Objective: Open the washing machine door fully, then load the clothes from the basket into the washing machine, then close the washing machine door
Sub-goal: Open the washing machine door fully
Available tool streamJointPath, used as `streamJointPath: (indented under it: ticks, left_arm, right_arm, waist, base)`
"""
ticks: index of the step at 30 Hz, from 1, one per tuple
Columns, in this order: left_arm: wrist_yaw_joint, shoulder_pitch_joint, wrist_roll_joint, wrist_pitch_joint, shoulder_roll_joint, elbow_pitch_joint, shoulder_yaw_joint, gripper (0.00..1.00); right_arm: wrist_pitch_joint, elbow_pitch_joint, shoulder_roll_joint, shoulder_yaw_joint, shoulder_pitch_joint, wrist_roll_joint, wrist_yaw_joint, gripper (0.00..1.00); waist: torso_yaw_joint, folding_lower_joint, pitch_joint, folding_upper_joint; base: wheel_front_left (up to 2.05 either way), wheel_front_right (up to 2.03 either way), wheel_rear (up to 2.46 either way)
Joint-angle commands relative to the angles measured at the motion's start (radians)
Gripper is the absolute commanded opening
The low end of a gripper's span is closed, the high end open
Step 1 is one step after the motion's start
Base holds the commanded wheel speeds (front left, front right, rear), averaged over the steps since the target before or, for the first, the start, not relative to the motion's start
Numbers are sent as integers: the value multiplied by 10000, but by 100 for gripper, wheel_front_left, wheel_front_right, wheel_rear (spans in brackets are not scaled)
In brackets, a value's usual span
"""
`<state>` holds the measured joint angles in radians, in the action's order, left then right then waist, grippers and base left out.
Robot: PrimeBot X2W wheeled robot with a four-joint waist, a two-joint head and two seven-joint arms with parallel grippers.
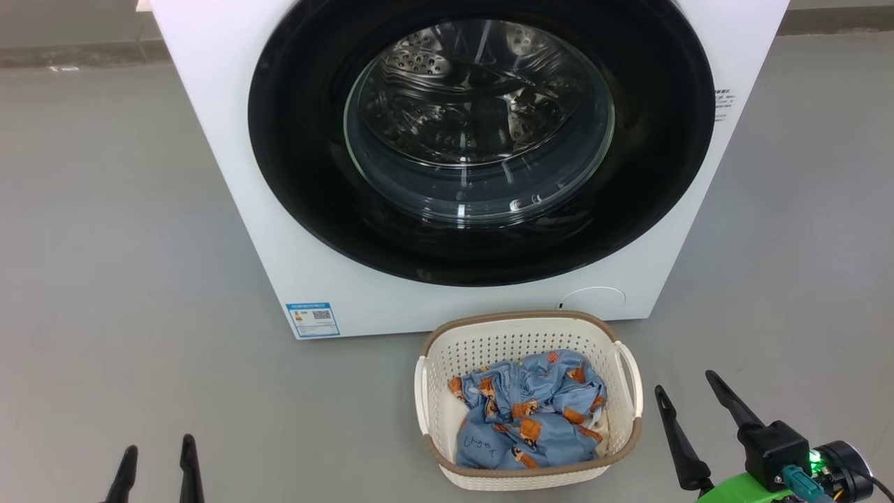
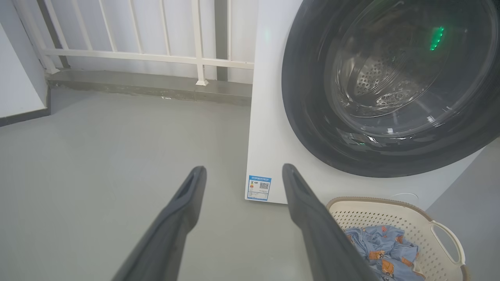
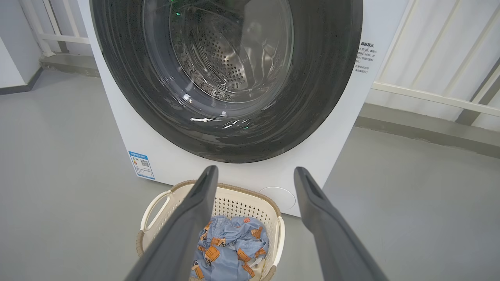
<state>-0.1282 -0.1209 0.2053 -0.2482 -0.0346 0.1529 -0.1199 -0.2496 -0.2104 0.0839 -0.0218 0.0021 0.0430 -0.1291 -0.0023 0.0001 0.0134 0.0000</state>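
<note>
The white washing machine stands ahead with its round black-rimmed door shut flush against the front. On the floor before it sits the cream basket, holding crumpled light blue clothes with orange figures. My left gripper hovers open at the lower left, apart from everything. Right of the basket, my right gripper stands open with nothing between its fingers.
Grey floor surrounds the machine. A white railing and a low concrete kerb run behind it. A blue label and a round cover sit low on the machine's front.
</note>
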Motion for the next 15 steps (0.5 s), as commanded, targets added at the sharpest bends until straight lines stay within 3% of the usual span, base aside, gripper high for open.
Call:
streamJointPath:
  ticks: [1, 8, 15]
  left_arm:
    - [-24, 175, -40, -136, -156, -209, -304, 100]
    - [-24, 175, 61, -136, -156, -260, -337, 100]
    - [-24, 182, 53, -136, -156, -296, -324, 100]
  right_arm:
    - [-122, 241, 33, 195, -55, 31, -16, 100]
    - [-122, 229, 24, 222, -74, 15, -16, 100]
    - [-122, 229, -2, 221, -69, -6, -16, 100]
  waist:
    - [0, 0, -4, 0]
    - [-27, 0, -11, 0]
    - [-73, 0, 32, 0]
  base:
    - [21, 21, -41]
    - [52, 52, -104]
    - [106, 106, -212]
